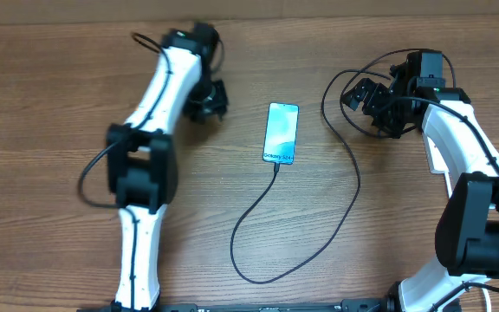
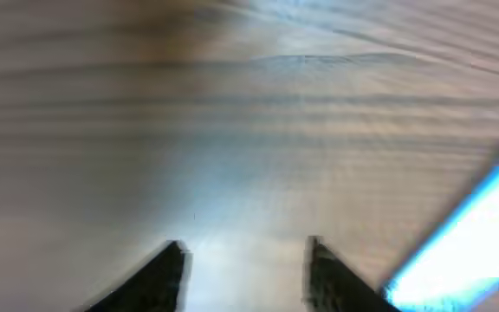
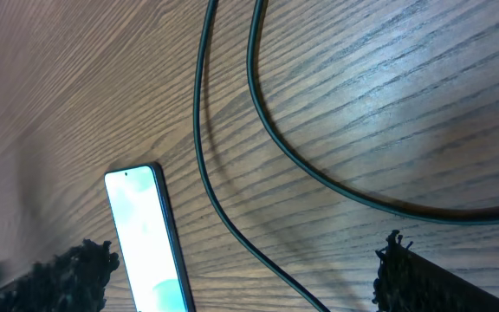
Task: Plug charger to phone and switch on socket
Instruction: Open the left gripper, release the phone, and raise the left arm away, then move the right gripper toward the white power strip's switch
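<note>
The phone (image 1: pixel 281 132) lies flat mid-table with its light-blue screen lit. The charger (image 1: pixel 336 230), a thin black cable, meets the phone's near end, loops toward the front edge, then climbs right to my right arm, where its far end is hidden. My right gripper (image 1: pixel 367 104) hovers open right of the phone, and the wrist view shows the phone (image 3: pixel 145 238) and cable (image 3: pixel 199 130) below its wide jaws (image 3: pixel 245 251). Left of the phone, my left gripper (image 1: pixel 209 100) is open and empty (image 2: pixel 245 260), with the phone's bright edge (image 2: pixel 470 247) at the right. The socket is partly in view under my right arm.
The wooden table (image 1: pixel 50 104) fills the overhead view. A second strand of the black cable (image 3: pixel 336 186) curves under my right wrist. The left arm's own black cable (image 1: pixel 89 178) bows out to the left of the arm.
</note>
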